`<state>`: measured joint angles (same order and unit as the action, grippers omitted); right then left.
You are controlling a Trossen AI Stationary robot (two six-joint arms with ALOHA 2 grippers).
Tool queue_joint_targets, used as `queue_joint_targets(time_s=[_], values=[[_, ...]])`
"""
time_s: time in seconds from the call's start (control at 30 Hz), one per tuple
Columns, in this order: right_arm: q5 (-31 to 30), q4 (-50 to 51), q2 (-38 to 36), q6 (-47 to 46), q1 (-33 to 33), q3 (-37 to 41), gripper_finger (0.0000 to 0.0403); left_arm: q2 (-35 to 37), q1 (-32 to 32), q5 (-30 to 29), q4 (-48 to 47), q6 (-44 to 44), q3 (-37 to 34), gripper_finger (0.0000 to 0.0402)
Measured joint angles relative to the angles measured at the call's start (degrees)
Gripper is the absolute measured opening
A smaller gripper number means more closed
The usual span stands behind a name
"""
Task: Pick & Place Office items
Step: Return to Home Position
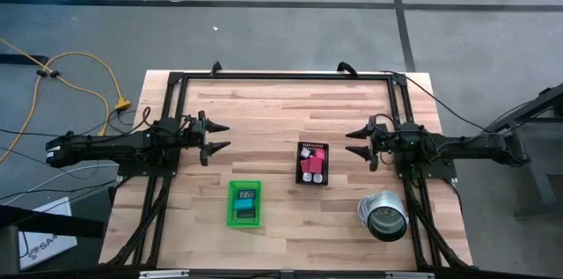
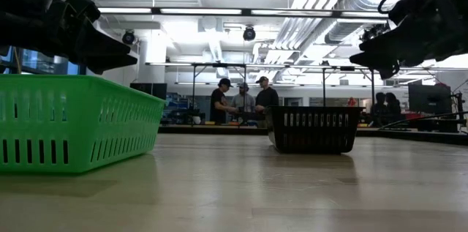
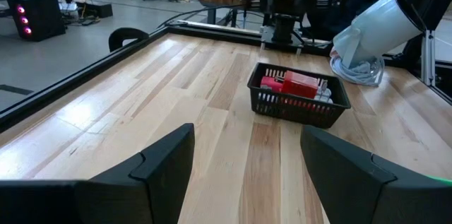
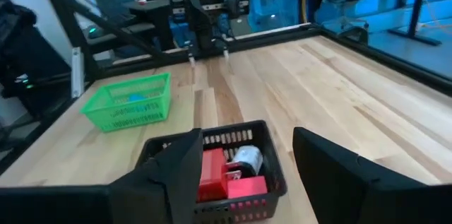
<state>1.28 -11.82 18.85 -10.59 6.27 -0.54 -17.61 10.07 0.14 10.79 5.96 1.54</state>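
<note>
Broadly, you are looking at a job that reads as close to finished. The table [image 1: 264, 107] is bare wood apart from three containers grouped toward its near half. The left arm [image 1: 114, 145] and the right arm [image 1: 466, 145] lie low along opposite sides, facing each other across the middle, well apart from everything on the wood. That looks like a parked pose rather than a reach.

The left gripper [image 1: 229, 136] stands with its fingers spread wide and nothing between them, and its wrist view shows the black bin ahead, beyond the gap. The right gripper [image 1: 347, 142] is likewise spread and empty, hanging near the black bin [image 1: 299, 173] without touching it.

The silver can [image 1: 383, 214] lies on its side near the right arm's base, with nothing of the task visible in it. The green tray [image 1: 231, 204] sits near the front edge and has two small pieces [image 1: 245, 198] inside, dark with a touch of light blue. Whether those are meant to be moved, you cannot tell from this.

The black bin holds the sorted load: red and pink pieces [image 1: 312, 166] filling most of it, with white pieces [image 1: 305, 150] at both ends. No loose item shows on the open table, so what remains seems to be only settling the arms.
</note>
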Motion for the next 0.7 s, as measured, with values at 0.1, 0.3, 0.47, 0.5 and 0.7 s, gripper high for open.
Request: queue_joint_targets(time_s=[0.1, 0.3, 0.47, 0.5, 0.7], values=[[1.21, 1.50, -1.02, 0.29, -0.01, 0.00, 0.0207, 0.00, 0.00, 0.00, 0.00, 0.00, 0.00, 0.0252], [-1.09, 8.20, -5.33, 0.17, 0.00, 0.03, 0.0207, 0.00, -0.01, 0.00, 0.01, 0.00, 0.00, 0.0252], [-1.84, 10.47, -8.77, 0.04, 0.02, 0.07, 0.0207, 0.00, -0.02, 0.00, 0.02, 0.00, 0.00, 0.0252], [-1.14, 10.64, -8.95, 0.14, 0.02, 0.07, 0.0207, 0.00, 0.00, 0.00, 0.01, 0.00, 0.00, 0.0252], [-0.86, 10.82, -9.23, 0.29, -0.01, 0.09, 0.0207, 0.00, -0.02, 0.00, 0.02, 0.02, 0.00, 0.0252]])
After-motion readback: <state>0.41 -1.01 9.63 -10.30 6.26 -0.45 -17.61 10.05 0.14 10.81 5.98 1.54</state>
